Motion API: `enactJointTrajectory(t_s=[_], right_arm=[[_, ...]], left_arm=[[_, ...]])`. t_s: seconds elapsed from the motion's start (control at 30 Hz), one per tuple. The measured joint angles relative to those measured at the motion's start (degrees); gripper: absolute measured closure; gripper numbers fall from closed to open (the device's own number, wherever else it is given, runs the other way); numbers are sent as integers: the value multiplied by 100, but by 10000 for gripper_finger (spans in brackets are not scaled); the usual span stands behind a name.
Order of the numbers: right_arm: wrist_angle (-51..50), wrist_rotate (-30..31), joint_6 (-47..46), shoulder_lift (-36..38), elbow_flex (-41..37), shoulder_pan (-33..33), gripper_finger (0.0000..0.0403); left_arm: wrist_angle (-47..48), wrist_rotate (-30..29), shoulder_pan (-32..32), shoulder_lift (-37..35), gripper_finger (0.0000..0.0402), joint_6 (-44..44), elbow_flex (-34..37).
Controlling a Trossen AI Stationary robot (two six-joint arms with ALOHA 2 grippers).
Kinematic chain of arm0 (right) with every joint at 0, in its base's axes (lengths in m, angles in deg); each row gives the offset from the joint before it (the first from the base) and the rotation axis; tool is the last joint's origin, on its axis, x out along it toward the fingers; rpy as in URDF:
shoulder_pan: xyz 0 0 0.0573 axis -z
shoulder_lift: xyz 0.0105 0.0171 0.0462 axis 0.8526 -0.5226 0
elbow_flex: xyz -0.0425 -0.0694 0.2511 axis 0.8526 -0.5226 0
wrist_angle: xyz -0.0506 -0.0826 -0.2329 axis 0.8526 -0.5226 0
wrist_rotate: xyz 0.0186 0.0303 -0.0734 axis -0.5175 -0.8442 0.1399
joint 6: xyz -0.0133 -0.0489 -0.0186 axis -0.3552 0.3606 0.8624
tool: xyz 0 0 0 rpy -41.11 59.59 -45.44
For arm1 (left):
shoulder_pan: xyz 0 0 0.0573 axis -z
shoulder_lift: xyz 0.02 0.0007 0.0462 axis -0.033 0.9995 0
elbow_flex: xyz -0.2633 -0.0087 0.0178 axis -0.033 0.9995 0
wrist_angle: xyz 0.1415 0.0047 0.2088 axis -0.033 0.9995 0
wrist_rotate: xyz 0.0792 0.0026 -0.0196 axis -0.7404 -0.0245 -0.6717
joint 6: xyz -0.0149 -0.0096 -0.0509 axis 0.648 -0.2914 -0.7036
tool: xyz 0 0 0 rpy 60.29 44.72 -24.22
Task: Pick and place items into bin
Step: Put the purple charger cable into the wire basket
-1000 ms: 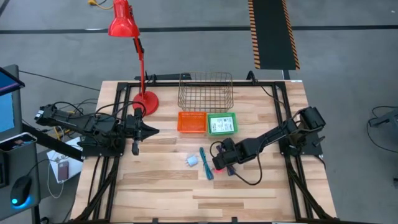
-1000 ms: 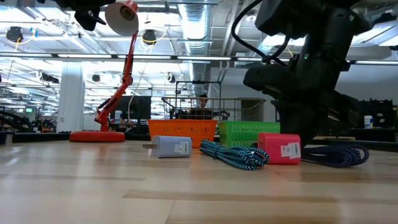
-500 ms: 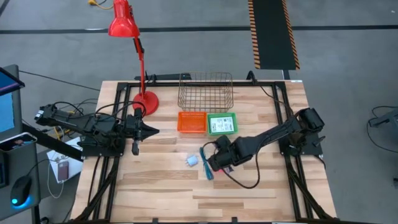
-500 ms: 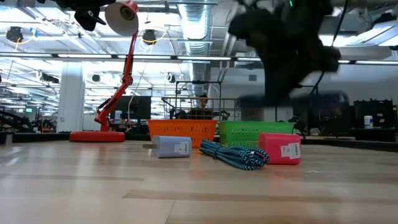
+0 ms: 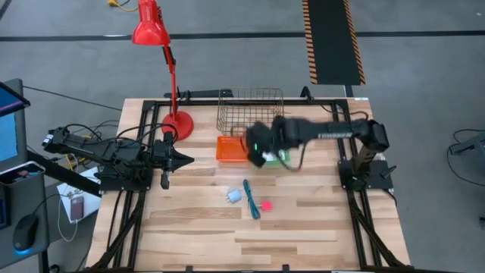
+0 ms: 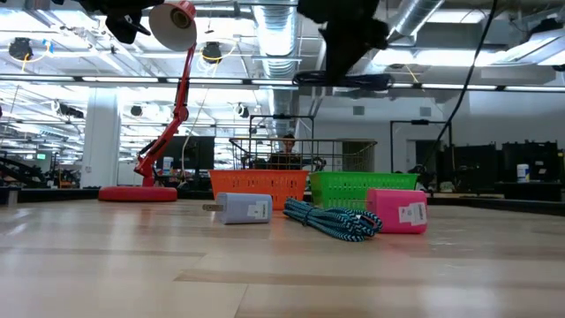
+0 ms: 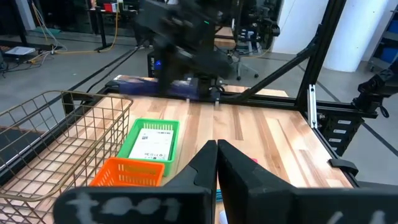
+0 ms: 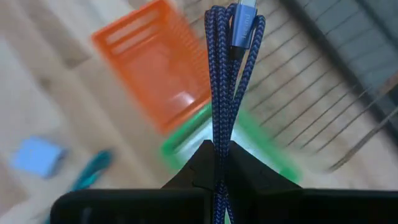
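My right gripper (image 8: pixel 214 149) is shut on a dark blue braided cable (image 8: pixel 226 68) and hangs high over the orange bin (image 5: pixel 231 149) and green bin (image 5: pixel 273 154); it is blurred in the high view (image 5: pixel 258 146). On the table lie a pale blue charger block (image 5: pixel 234 196), a coiled teal braided cable (image 5: pixel 251 200) and a pink block (image 5: pixel 266 205), each flat on the wood. A white printed card lies in the green bin (image 7: pixel 151 142). No black marker shows. My left gripper (image 7: pixel 216 147) waits shut at the table's left side (image 5: pixel 184 159). My right gripper pinches the folded bundle of the blue cable (image 8: pixel 217 134) between its two fingers, several strands together. The strands run out past the fingertips to a plug end (image 8: pixel 244 28). In the low view the cable (image 6: pixel 344 79) is lifted well clear of the table.
A wire basket (image 5: pixel 251 111) stands behind the two small bins at the far edge. A red desk lamp (image 5: pixel 170 76) stands on its base (image 5: pixel 178 123) at the far left. Bare wood lies along the near edge (image 5: pixel 250 243).
My right gripper, beside the pink block on the table a second ago, has risen and swung toward the far edge, to above the orange and green bins. The blue cable has gone with it, lifted clear of the table. The pink block, teal cable and charger stayed put.
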Motion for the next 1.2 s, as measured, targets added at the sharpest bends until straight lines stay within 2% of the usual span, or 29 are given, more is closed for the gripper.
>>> enactJointTrajectory(t_s=[0.33, 0.5, 0.87, 1.2], right_arm=[[346, -345, 2948, 2, 315, 1882, 390], [1019, -1149, 3918, -29, 320, 2567, 391], [1584, -2008, 5235, -341, 324, 3107, 390], [1867, -2101, 5562, -725, 322, 3169, 358]], left_arm=[[-1, -4, 0, 0, 402, 0, 0], [-1, -52, 0, 2, 401, 0, 0], [-1, -57, 0, 2, 401, 2, 0], [25, -61, 0, 0, 401, 2, 0]])
